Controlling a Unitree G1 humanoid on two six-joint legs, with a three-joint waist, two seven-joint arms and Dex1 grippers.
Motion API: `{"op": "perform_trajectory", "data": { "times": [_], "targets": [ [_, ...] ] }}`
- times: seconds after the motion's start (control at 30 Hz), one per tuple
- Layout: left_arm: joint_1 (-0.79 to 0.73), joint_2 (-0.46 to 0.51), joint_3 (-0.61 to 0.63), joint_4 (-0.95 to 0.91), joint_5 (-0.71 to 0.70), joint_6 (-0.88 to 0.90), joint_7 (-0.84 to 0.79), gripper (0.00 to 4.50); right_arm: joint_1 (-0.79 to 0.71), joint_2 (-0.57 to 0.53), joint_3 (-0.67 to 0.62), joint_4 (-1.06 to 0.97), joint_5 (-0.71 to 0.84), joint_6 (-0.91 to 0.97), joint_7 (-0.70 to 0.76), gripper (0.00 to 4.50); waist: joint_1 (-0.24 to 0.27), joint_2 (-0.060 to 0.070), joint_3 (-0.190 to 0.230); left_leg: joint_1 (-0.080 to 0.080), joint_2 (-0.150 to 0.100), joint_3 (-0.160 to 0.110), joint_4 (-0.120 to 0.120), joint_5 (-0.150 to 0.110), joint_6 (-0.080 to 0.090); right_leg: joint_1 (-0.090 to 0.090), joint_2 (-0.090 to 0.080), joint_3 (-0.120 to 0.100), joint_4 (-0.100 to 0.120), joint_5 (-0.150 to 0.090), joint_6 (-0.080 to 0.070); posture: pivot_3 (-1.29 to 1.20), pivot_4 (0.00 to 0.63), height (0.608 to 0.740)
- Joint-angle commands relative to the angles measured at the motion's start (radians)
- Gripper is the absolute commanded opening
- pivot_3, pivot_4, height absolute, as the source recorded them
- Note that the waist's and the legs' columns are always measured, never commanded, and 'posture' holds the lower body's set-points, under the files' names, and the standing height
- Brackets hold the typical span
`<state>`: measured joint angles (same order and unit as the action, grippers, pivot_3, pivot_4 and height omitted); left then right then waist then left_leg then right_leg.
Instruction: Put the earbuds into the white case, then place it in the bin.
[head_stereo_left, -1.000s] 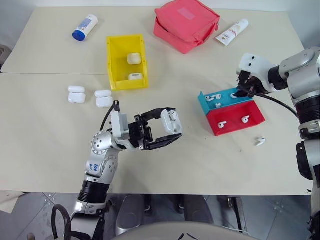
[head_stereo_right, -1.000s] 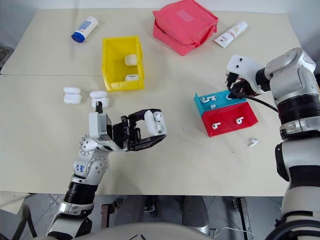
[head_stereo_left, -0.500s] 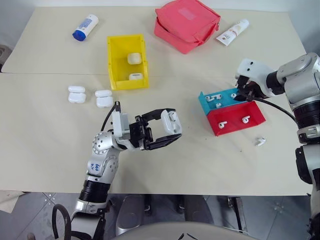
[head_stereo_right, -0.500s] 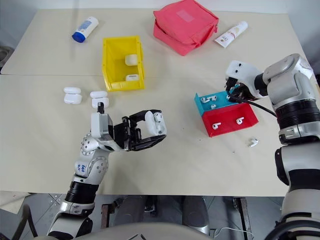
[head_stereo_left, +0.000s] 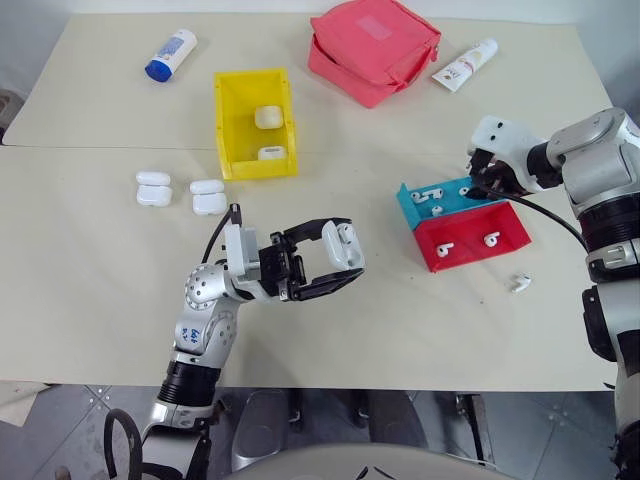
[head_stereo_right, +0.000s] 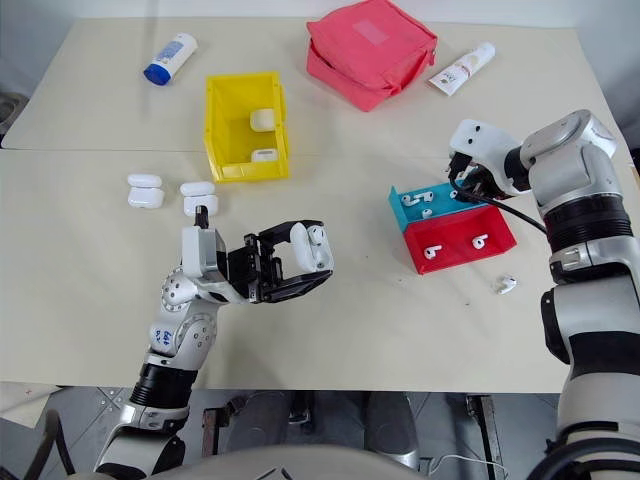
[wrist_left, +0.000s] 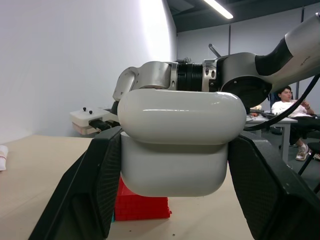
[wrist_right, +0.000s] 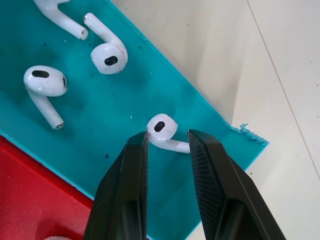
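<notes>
the white case (head_stereo_left: 343, 243) is in the left pincer (head_stereo_left: 335, 262), clamped between its two black fingers and lifted above the near middle of the surface (head_stereo_left: 100, 260). in the left wrist view the lid of the case is swung back from the body, and one finger presses on each side.

the earbuds lie on the right side of the surface. several are in the teal tray (head_stereo_left: 440, 196), and in the right wrist view one earbud (wrist_right: 162, 128) lies near the corner of this tray, with three others further in. the right pincer (wrist_right: 168, 141) points down at this earbud, its fingers a little apart, one on each side of the bud's round head; i cannot tell if they touch it. two more earbuds lie in the red tray (head_stereo_left: 470, 237), which touches the teal one on its near side. one loose earbud (head_stereo_left: 518, 283) lies on the surface near the right edge, apart from the red tray.

the yellow bin (head_stereo_left: 253, 122) stands in the far left-middle part of the surface, and two white cases are already inside it. two more cases (head_stereo_left: 181, 190) lie in a small group just to the near left of the bin. a pink pouch (head_stereo_left: 372, 48) lies at the far edge, a white tube (head_stereo_left: 464, 63) to its right, and a white bottle with a blue cap (head_stereo_left: 168, 54) near the far left corner.
</notes>
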<state>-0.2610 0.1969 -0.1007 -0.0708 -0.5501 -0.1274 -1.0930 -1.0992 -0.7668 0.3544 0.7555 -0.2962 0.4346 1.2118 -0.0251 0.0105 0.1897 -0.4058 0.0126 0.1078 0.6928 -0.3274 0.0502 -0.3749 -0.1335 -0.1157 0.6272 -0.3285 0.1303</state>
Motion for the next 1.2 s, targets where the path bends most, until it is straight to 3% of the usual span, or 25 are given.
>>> {"op": "perform_trajectory", "data": {
  "times": [0.03,1.07,1.2],
  "targets": [
    [0.008,-0.005,-0.009,-0.046,0.001,-0.019,0.002,2.81,-0.027,-0.004,0.0,0.007,-0.011,-0.023,0.006,1.29,-0.001,0.0,0.0,0.0,0.0,0.0,0.0,0.0,0.0,0.0,0.0,0.0,0.0,0.0,0.0,0.0,0.15,0.74],
    [0.023,0.002,-0.01,-0.065,0.004,-0.018,0.02,2.81,-0.045,0.034,0.006,0.097,-0.046,-0.095,0.02,1.29,-0.001,0.0,0.0,0.0,0.0,0.0,0.0,0.0,0.0,0.0,0.0,0.0,0.0,0.0,0.0,0.0,0.15,0.74],
    [0.018,0.002,-0.008,-0.061,0.005,-0.019,0.02,2.81,-0.038,0.035,0.007,0.086,-0.045,-0.09,0.034,0.41,-0.002,0.0,0.0,0.0,0.0,0.0,0.0,0.0,0.0,0.0,0.0,0.0,0.0,0.0,0.0,0.0,0.15,0.74]
  ]
}}
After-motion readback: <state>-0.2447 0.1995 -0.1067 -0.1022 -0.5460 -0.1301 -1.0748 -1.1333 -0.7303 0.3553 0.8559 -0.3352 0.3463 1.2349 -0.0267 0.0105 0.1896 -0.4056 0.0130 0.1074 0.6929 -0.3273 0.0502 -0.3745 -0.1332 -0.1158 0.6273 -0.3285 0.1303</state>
